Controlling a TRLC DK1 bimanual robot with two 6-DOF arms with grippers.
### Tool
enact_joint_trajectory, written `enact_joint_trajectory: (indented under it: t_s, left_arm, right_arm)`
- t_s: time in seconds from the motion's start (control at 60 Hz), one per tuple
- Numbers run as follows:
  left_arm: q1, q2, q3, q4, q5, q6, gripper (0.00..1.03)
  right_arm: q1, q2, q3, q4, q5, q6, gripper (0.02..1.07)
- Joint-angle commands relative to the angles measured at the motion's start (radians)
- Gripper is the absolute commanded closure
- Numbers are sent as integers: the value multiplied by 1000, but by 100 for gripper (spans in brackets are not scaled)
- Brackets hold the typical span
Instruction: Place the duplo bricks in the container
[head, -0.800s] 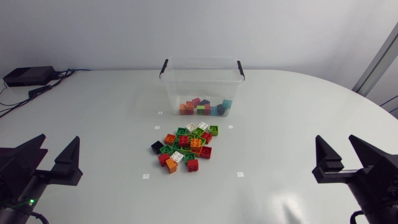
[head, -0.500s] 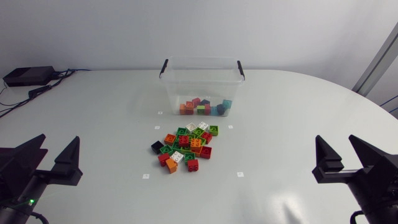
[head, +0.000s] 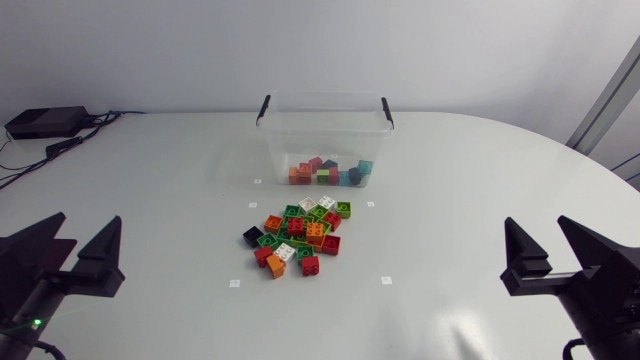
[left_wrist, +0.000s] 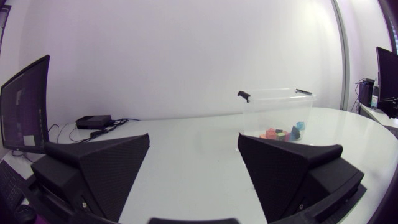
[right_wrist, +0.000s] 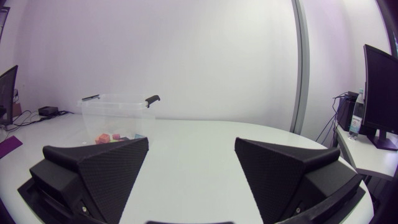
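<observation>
A heap of duplo bricks (head: 297, 235) in red, green, orange, white and black lies mid-table. Behind it stands a clear plastic container (head: 324, 136) with black handles, holding several coloured bricks (head: 330, 172). My left gripper (head: 72, 250) is low at the left edge, open and empty. Opposite, at the right edge, my right gripper (head: 552, 248) is open too, nothing between its fingers. Ahead of the left gripper (left_wrist: 194, 158) the container (left_wrist: 280, 115) shows far off; past the right gripper (right_wrist: 191, 160) it appears as the container (right_wrist: 118, 115) as well.
A black box (head: 45, 122) with cables sits at the table's far left corner. Small white markers (head: 234, 283) frame the brick heap. Bare white tabletop (head: 470, 190) lies between each gripper and the bricks.
My left gripper has shifted very slightly to the left. The right gripper and the bricks are unchanged.
</observation>
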Motion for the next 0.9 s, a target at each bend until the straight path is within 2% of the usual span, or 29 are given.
enact_joint_trajectory:
  t_s: [0.0,0.133,0.2,0.35,0.5,0.6,0.733,0.883]
  left_arm:
    - [9,39,103,-13,-6,10,4]
    - [-14,203,196,-28,-2,-1,4]
    - [-51,287,239,-29,-2,-1,4]
    - [-80,505,342,-57,-2,-4,4]
    - [-118,726,451,-140,0,-4,5]
    - [-124,816,494,-189,3,1,5]
    - [-127,953,541,-243,49,4,5]
    - [-161,1054,563,-253,51,36,5]
  right_arm:
    - [22,10,61,-15,-2,26,7]
    - [41,71,123,-21,-2,26,7]
    - [54,136,162,-19,0,26,7]
    - [68,303,254,-19,4,26,7]
    - [119,429,311,-21,23,26,7]
    - [163,505,337,-27,37,26,7]
    - [183,623,378,-39,35,26,7]
    - [200,748,447,-125,37,26,7]
